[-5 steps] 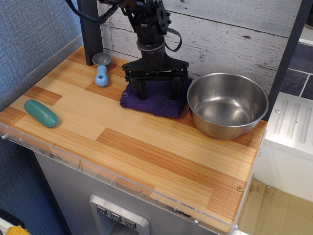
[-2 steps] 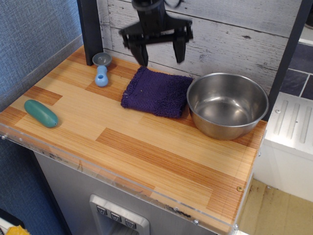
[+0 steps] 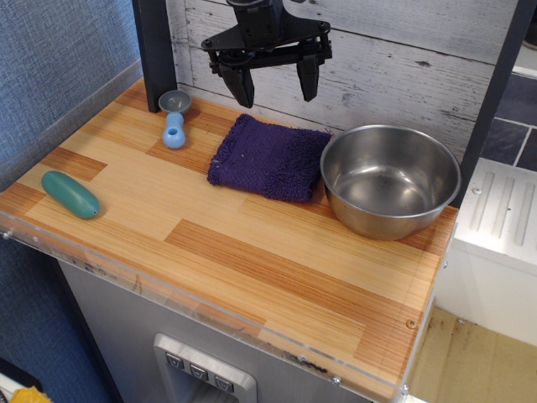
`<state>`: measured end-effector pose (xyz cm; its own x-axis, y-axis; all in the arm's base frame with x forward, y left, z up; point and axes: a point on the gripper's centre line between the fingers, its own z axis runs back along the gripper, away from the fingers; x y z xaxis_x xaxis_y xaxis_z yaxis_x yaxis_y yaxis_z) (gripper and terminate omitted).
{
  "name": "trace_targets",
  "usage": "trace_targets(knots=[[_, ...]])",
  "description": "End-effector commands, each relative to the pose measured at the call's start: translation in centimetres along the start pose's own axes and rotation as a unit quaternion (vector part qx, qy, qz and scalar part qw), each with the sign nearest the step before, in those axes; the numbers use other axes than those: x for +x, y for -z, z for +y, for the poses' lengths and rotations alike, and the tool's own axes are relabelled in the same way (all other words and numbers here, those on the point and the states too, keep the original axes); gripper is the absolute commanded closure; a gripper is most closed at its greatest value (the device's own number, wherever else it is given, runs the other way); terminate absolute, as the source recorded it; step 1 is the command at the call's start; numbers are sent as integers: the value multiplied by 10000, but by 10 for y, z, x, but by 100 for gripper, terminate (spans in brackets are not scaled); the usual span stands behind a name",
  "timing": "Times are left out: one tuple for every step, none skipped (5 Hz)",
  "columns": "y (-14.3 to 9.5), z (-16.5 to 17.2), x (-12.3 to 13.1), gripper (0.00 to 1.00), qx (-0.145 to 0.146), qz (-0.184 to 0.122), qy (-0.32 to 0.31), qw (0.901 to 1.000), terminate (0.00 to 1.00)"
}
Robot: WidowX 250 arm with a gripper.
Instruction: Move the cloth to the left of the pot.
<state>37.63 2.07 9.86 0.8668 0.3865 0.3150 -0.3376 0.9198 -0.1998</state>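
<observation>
So I've lifted the gripper (image 3: 273,84) clear now, fingers spread wide and holding nothing; a second ago it was pressed down on the cloth (image 3: 268,157); the cloth's lying flat, touching the pot (image 3: 391,180) on its left, so I'm calling this basically done.

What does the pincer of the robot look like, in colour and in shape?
The pincer is all black: a wide horizontal bar with two short, tapered fingers hanging from its ends. It sits under a black, blocky wrist. No markings can be seen, and a thin black cable is visible.
</observation>
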Motion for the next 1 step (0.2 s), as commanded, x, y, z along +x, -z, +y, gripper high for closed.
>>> trace_targets(knots=[[-18, -1, 8, 0, -69, -262, -11, 9996, 100]])
